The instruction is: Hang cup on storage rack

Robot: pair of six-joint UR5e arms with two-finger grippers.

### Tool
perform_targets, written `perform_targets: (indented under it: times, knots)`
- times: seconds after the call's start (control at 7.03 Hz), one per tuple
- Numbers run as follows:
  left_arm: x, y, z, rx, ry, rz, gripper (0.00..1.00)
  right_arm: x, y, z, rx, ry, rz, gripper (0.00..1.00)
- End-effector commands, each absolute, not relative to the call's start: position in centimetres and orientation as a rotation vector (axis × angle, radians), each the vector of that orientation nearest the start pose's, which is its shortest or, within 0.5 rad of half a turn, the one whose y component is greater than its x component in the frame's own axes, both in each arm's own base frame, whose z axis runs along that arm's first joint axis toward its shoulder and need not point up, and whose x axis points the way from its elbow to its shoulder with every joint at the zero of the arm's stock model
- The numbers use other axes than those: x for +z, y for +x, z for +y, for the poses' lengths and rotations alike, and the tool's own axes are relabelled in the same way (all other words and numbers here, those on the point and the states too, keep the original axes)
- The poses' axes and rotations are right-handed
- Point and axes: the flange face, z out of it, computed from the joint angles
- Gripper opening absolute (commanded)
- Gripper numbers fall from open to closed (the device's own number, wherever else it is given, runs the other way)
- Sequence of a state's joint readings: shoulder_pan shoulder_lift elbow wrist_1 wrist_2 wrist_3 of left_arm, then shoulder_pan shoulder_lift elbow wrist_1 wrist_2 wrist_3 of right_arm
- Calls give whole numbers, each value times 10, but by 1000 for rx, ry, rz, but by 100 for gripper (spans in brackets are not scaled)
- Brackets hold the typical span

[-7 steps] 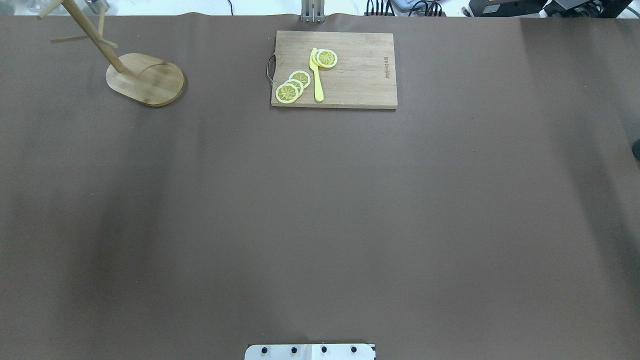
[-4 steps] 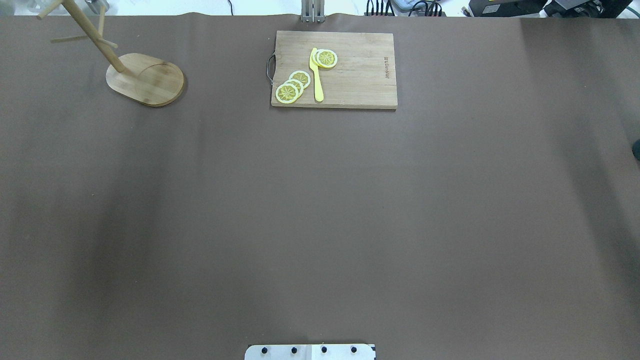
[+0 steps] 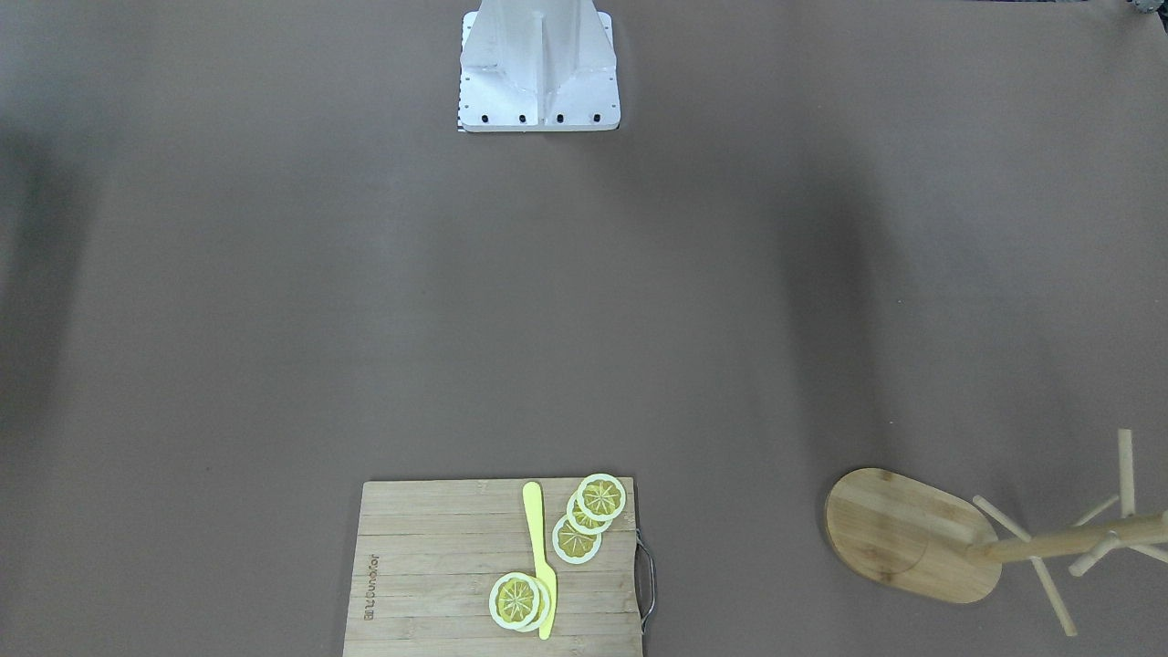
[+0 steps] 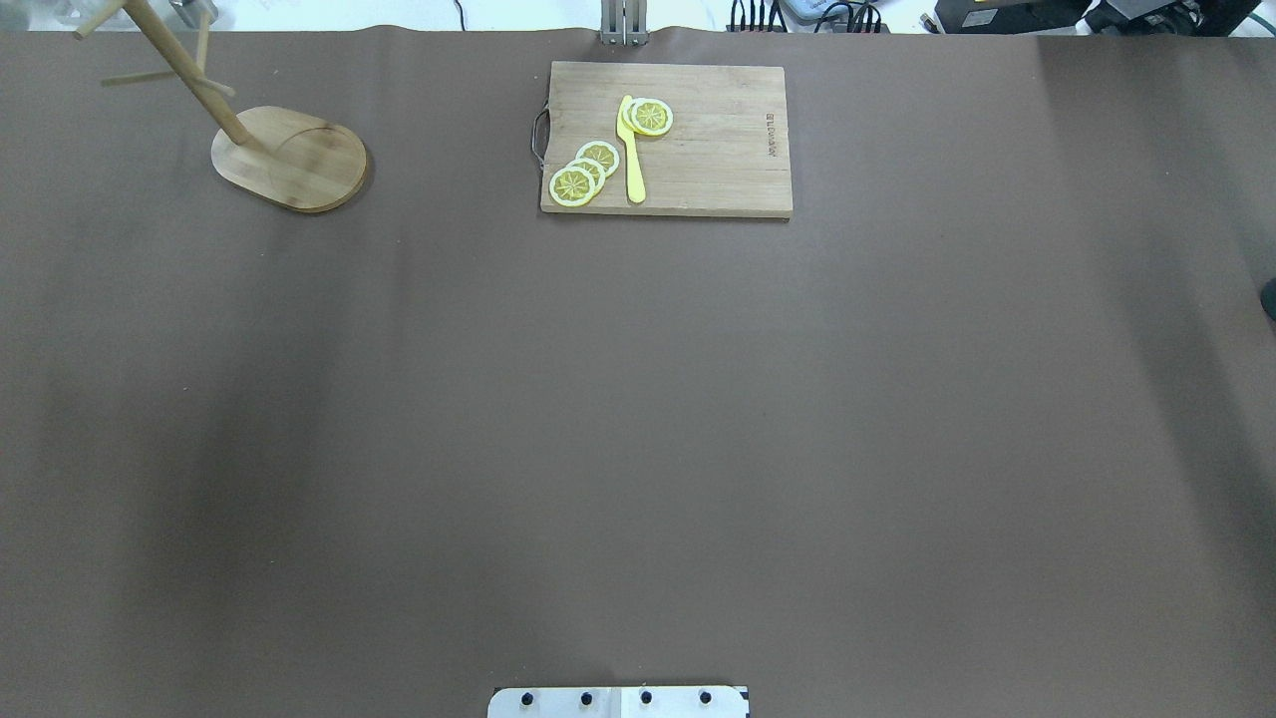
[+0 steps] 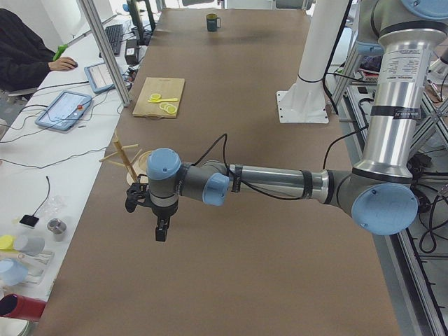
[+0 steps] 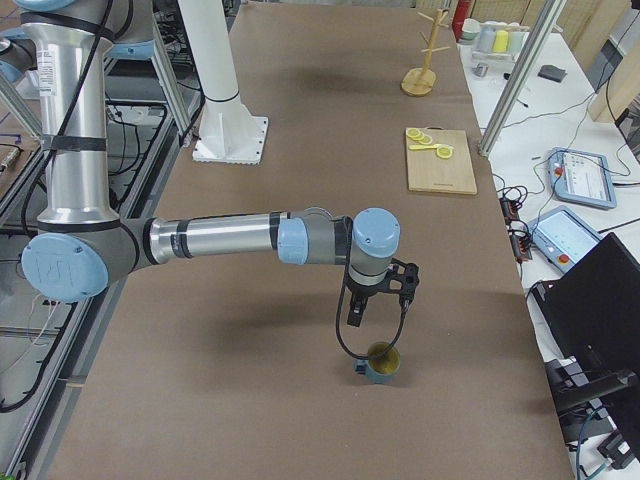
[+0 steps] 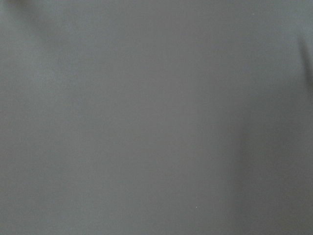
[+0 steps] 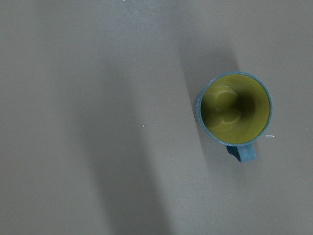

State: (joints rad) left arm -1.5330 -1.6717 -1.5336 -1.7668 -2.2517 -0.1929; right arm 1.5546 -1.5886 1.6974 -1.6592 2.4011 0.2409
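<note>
The dark teal cup (image 6: 381, 363) with a yellow-olive inside stands upright near the table's right end. In the right wrist view the cup (image 8: 234, 107) is at the right, seen from above, handle toward the bottom. My right gripper (image 6: 378, 303) hangs just above and beside it; I cannot tell whether it is open or shut. The wooden storage rack (image 4: 289, 158) stands at the far left, and it also shows in the front view (image 3: 912, 534). My left gripper (image 5: 160, 227) hovers near the rack (image 5: 128, 161); I cannot tell its state. The left wrist view shows only bare table.
A slatted cutting board (image 4: 666, 140) with lemon slices and a yellow knife (image 4: 631, 150) lies at the far middle. The robot's white base (image 3: 538, 73) stands at the near edge. Operators' desks with tablets run along the far side.
</note>
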Motion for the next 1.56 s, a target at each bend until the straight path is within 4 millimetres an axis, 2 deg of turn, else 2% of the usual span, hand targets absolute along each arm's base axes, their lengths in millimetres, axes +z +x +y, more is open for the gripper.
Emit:
perform_targets:
  times: [0.0,0.14,0.28,0.43,0.85,1.14,1.42]
  knots:
    - [607,-49,-551,-53,198,706,98,636,52,-497,142,5,-821,100]
    - [606,-49,-551,-52,210,707,98,668,54,-499,90,56,-792,100]
    - [605,-49,-551,-51,211,710,98,688,54,-516,64,59,-788,100]
    - [602,-47,-550,-47,207,740,98,701,54,-530,26,64,-774,100]
    - [594,-45,-551,-79,196,776,98,715,59,-553,-29,71,-695,100]
    - [592,-44,-552,-81,198,777,98,752,59,-554,-28,35,-691,100]
    - [592,-44,-554,-79,199,777,98,762,57,-550,-26,20,-691,100]
